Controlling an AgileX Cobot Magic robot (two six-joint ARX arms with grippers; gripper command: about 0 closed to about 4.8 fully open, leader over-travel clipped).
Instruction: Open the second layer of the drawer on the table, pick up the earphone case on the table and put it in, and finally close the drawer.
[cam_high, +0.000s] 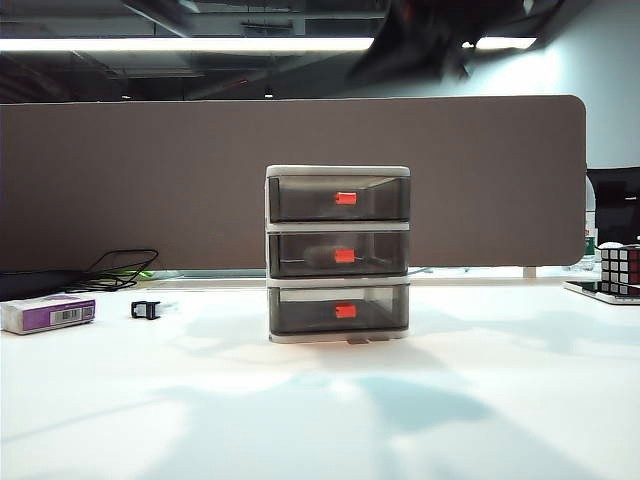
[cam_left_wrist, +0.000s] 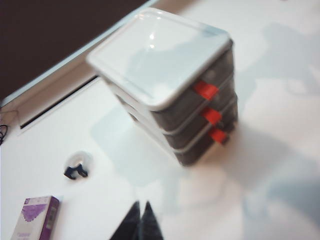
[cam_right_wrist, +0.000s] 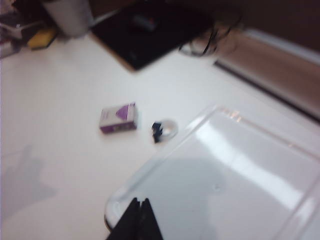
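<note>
Drawer (cam_high: 338, 255) stands mid-bench (cam_high: 320, 410), all three layers flush, open bench in front. Second layer (cam_high: 338, 254) holds a dim pale shape, hard to identify. Left gripper (cam_left_wrist: 140, 209) and right gripper (cam_right_wrist: 139, 205) hover shut, empty, fingers partly cropped.

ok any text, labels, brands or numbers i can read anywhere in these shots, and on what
None can be read.
white-and-purple box: a barcode-like label on its end in the exterior view, print too small to read; blurred in both wrist views.
drawer: no lettering, only orange-red handles.
cube puzzle: coloured squares, no text.
black clip: no marking visible.
</note>
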